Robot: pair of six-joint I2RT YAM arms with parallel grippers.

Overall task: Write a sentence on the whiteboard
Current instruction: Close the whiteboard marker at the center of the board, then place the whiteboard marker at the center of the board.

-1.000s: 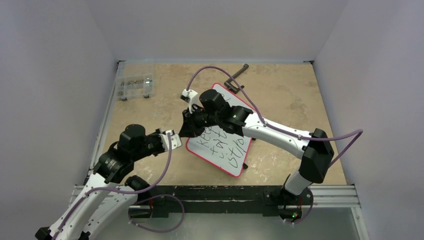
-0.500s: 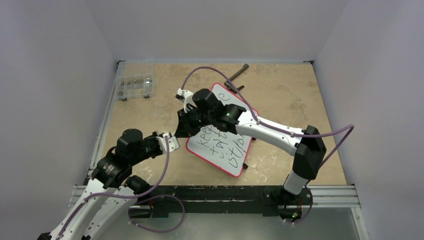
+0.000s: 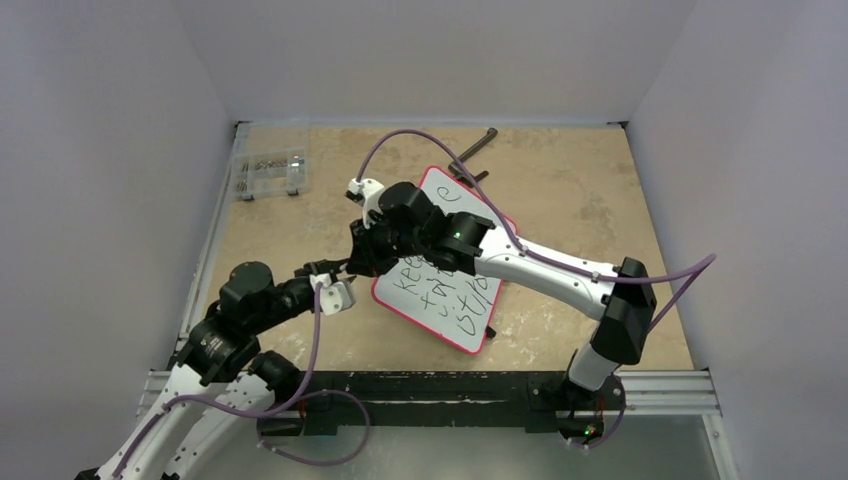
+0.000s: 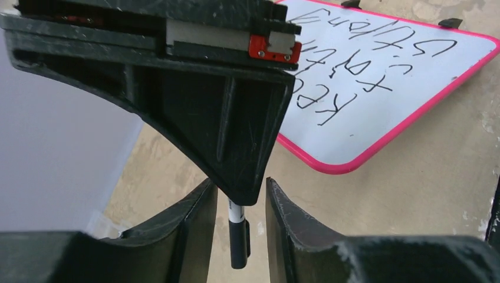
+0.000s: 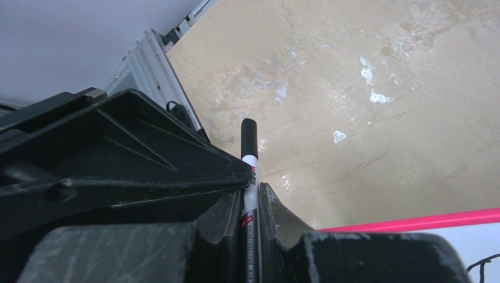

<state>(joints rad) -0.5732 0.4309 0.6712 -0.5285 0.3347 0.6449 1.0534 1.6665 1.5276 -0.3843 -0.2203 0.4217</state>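
**Meeting Over a Marker Beside a Filled Whiteboard**

The right jaws reach across the whiteboard [image 4: 354,135] to the bare counter [image 5: 383,118] just off the board's corner nearest the left arm. They are clenched on the barrel of a black-and-white marker [image 5: 249,153], whose dark end pokes out past them. The left jaws face them at that same spot. They stand slightly apart on either side of the dark end, with a gap on each side, so they are released and grasp nothing.

The board lies flat on the counter, turned at an angle. The sentence [image 4: 361,82] runs across it in three black handwritten lines, partly covered by the right arm in the overhead view.

The marker is held level and off the board rather than tip-down on it, which suggests the writing is finished. Its dark end looks like a cap. The jaws probably meet beside the board rather than above it to keep the fresh ink from being smudged. Setting the marker down seems to be what remains.
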